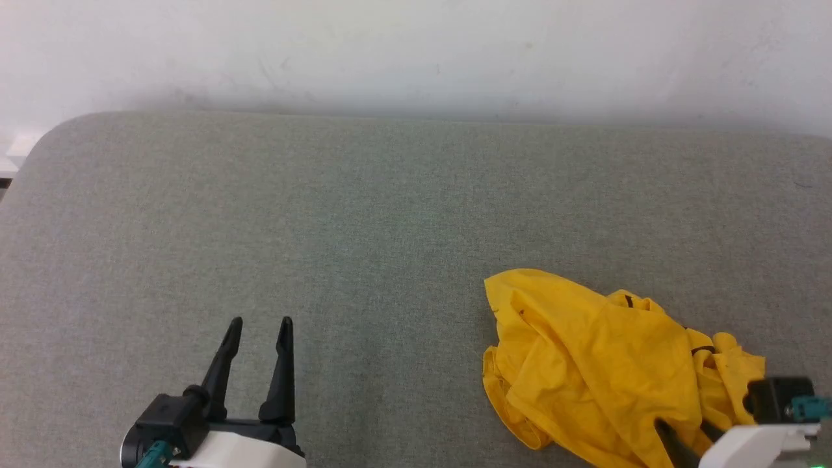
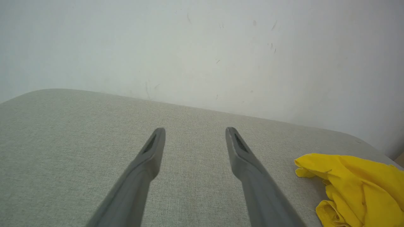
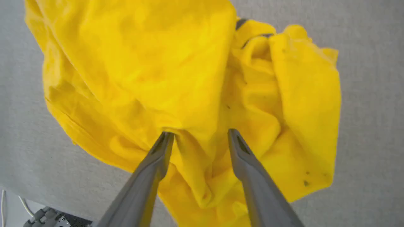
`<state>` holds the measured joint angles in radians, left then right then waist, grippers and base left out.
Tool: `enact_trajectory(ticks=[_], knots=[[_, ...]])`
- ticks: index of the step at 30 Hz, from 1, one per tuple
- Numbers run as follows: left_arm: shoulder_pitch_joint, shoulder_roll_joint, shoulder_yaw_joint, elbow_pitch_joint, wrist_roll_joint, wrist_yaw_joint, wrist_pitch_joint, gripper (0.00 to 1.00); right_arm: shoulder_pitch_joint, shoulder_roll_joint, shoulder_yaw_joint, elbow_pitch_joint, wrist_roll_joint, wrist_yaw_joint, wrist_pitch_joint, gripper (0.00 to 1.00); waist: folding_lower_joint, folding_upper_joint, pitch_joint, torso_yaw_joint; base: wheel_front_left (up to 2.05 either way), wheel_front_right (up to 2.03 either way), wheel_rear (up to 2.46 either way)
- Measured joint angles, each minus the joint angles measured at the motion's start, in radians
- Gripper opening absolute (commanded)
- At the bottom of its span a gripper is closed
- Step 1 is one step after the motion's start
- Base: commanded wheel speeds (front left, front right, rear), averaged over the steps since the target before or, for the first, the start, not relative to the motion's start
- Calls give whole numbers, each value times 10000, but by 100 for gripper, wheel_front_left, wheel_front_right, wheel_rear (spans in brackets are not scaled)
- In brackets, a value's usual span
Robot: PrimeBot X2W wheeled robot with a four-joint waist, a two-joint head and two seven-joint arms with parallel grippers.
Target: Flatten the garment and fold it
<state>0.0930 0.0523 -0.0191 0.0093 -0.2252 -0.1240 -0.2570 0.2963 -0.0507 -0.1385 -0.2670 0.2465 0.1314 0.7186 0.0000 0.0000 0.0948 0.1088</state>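
fingers of our left gripper stand spread above the grey cushion, head view; the garment lies crumpled at lower right. left wrist view: we see it rightward. right wrist view: right gripper splayed, yellow fold beneath.

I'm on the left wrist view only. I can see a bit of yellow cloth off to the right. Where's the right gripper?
Observer: The right gripper is above the garment at the heap's near edge. Its jaws are open, with a ridge of cloth beneath them.
Operator: Is the garment flat yet?
Observer: No. The head view shows it bunched in a crumpled heap on the grey padded surface, on the robot's right.
Operator: Any print facing up?
Observer: Just small dark marks near the heap's far edge. The rest of the upper side is plain yellow.
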Motion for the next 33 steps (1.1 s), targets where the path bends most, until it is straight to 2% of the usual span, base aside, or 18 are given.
enact_trajectory(ticks=[4,7,10,16,22,23,24,25,26,33], knots=[[2,-2,-61,25,0,0,0,100,-936,4,153,-121,917,-2,-694,100,-1,0,-169,-3,0,0,0],[9,0,-69,13,0,0,0,100,-1770,-4,245,-399,779,-2,-963,100,-1,0,-200,30,0,0,0],[10,0,-130,4,0,0,0,100,-2675,-13,583,-332,92,-2,-943,100,0,0,-138,101,0,0,0],[-62,-2,-244,-10,-29,0,0,100,-4292,-324,1778,1223,-349,-2,-387,100,1,0,193,304,0,0,0],[-386,-4,-372,75,-167,0,0,100,-5519,-658,2798,3465,-522,0,430,100,2,0,508,720,0,0,0],[-396,-2,-370,90,-196,0,0,100,-5622,-681,2934,3777,-525,-2,614,95,2,0,547,798,0,0,0],[-397,-2,-380,109,-215,0,0,100,-5688,-727,3087,4019,-522,0,790,40,2,0,580,877,0,0,0],[-397,-4,-357,132,-219,0,0,100,-5728,-731,3183,4192,-514,0,911,17,2,0,607,957,0,0,0],[-397,-2,-337,146,-219,0,0,100,-5763,-738,3225,4293,-512,-2,920,0,2,0,625,1031,0,0,0],[-383,-2,-176,188,-234,0,0,100,-6216,-945,3158,4399,-537,0,500,0,1,0,508,1248,0,0,0]])
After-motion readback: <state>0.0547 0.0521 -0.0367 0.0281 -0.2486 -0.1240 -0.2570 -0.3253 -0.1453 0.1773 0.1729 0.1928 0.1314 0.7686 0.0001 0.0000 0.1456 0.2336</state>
